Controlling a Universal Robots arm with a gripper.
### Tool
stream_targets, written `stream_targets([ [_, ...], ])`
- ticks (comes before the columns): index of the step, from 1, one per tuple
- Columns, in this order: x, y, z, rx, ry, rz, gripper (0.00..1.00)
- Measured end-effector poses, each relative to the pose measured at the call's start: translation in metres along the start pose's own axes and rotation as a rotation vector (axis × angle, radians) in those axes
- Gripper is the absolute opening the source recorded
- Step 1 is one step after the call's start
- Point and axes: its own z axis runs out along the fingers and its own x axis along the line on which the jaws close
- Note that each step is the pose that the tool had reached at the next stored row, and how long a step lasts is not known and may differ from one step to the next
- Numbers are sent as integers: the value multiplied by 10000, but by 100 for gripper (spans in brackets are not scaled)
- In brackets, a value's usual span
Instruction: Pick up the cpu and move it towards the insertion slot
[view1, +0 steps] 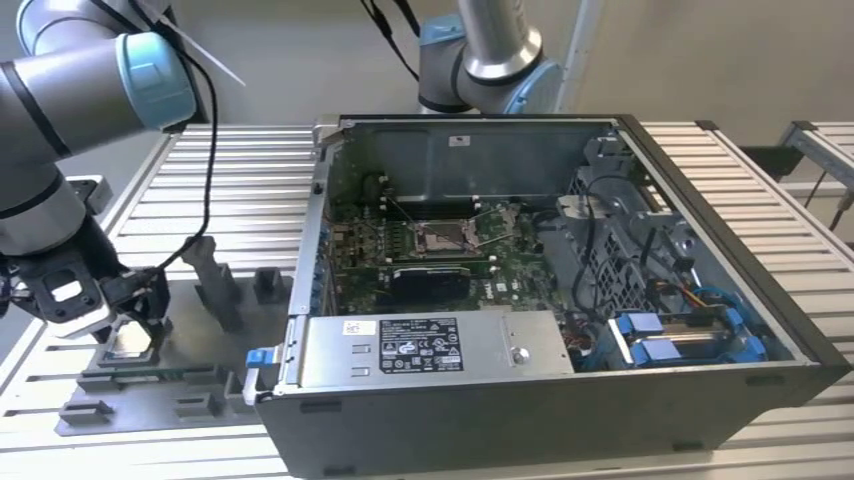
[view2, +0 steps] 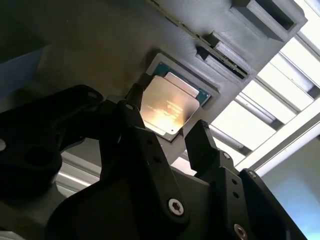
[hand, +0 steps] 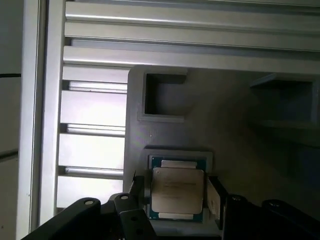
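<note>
At the grey tray (hand: 230, 120), claw (view2: 167, 116) brackets cpu (hand: 177, 192)

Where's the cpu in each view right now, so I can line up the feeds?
Exterior view: the cpu lies at the exterior view's far left, on the grey fixture beside the computer case.
Second wrist view: cpu seated in the fixture's square recess.
First wrist view: cpu in that recess, near a square pocket.
Shared landmark: the grey fixture.
</note>
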Motion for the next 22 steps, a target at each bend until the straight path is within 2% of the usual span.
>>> stream_targets([
  [11, -10, -3, 64, 0, 3, -153, 100],
  [21, -10, -3, 69, -1, 1, -154, 100],
  [22, -10, -3, 69, 0, 1, -154, 0],
])
